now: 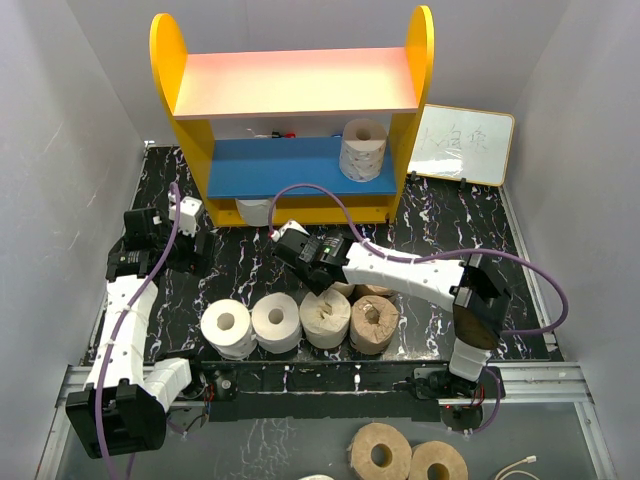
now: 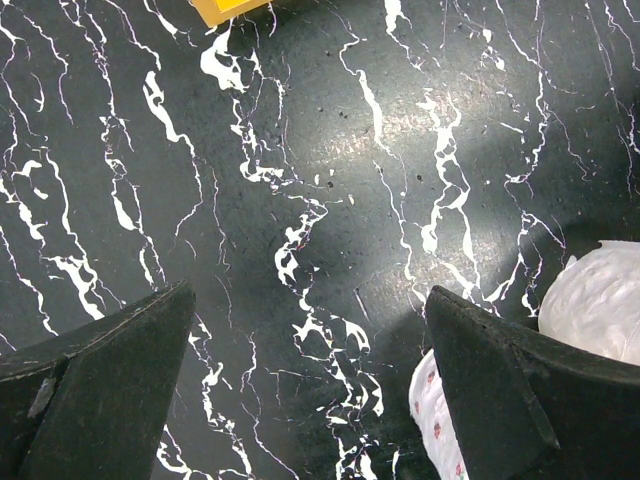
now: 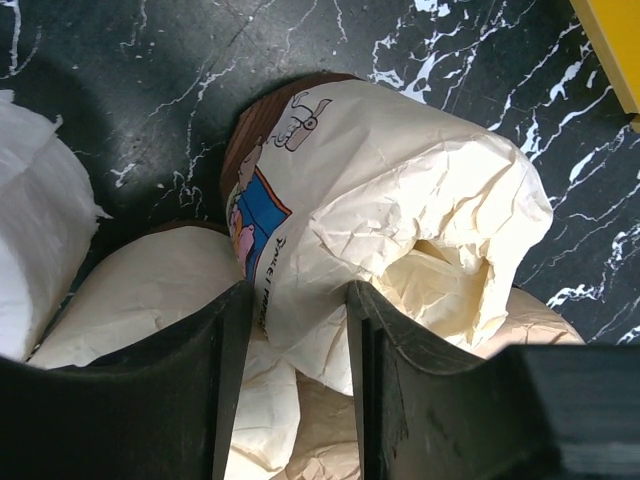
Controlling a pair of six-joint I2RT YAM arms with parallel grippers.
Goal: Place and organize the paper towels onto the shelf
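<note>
Table (image 1: 440, 220): roll (image 3: 400, 200) seemingly between right jaws

Handwritten characters on the whiteboard (image 1: 466, 143) and small print on the paper towel wrapper (image 3: 390, 200) are both unreadable.

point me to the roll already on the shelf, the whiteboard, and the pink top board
shelved roll (image 1: 362, 155), top external view, wrapper side wall.
whiteboard (image 1: 466, 143), top external view, centre of writing face.
pink top board (image 1: 300, 82), top external view, middle of upper surface.
</note>
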